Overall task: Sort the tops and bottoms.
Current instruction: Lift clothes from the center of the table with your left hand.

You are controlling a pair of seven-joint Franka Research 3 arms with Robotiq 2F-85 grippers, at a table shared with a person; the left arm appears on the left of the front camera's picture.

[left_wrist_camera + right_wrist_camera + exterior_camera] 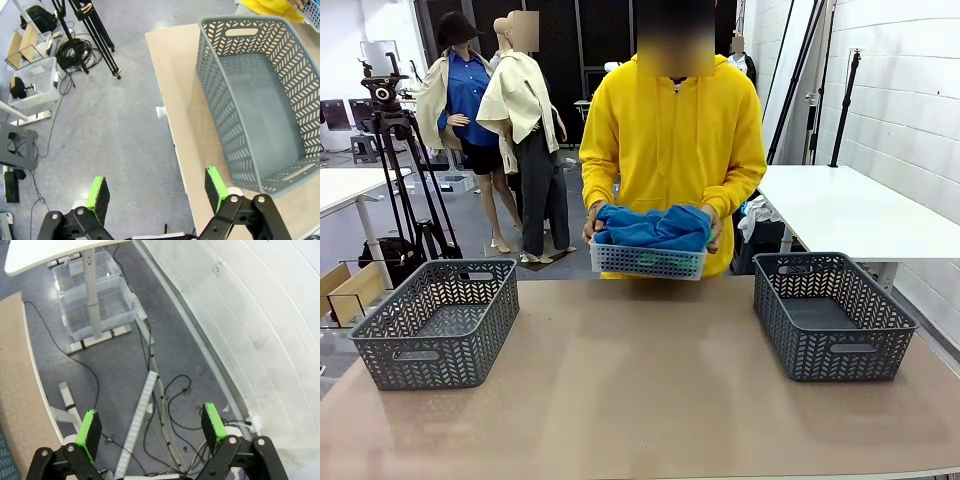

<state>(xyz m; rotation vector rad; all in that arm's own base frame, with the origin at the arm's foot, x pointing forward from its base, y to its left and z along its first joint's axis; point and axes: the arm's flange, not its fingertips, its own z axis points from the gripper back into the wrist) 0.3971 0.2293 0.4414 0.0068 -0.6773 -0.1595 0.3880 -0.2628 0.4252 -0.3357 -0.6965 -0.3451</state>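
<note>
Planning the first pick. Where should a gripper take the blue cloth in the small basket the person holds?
Probably pinch the raised fold of the blue cloth, heaped above the small basket, from straight above: its walls and the person's hands block the sides.

A white panelled wall [910, 90] runs along the right, with a white-topped table [850, 215] beside it. The smooth grey concrete floor [115, 130] carries coiled black cables [72, 52]. Clear plastic storage boxes [95, 310] sit beneath a white tabletop. A black camera tripod [388, 120] stands at the left. Dark panels [595, 40] close the far end. The tan surface [640, 400] lies in the foreground.
</note>
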